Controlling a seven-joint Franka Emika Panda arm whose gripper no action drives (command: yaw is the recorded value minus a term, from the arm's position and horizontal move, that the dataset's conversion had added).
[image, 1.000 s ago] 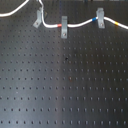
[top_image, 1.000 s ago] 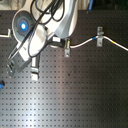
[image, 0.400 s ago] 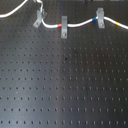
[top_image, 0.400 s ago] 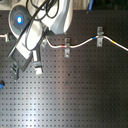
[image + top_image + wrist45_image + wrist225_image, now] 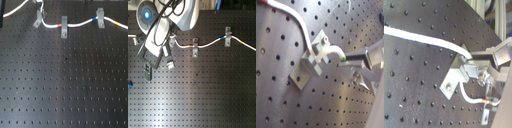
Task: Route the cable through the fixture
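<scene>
Black perforated worktop. White cable runs across its far part in the first exterior view, with an orange band near the middle clip, a blue band near the clip towards the first exterior view's right, and a yellow-orange band past that.

The cable passes through both upright clips. At the first exterior view's left it reaches the slanted fixture and goes on up and off towards the edge.

First wrist view: fixture is a grey bracket, tilted, with the cable lying in its slot and bending out on the other side. Second wrist view agrees: cable enters the fixture and leaves to its right.

Hand sits over the fixture in the second exterior view, hiding it. A finger lies just beside the cable's bend. Cannot tell whether the fingers are apart or clamped on the cable.
</scene>
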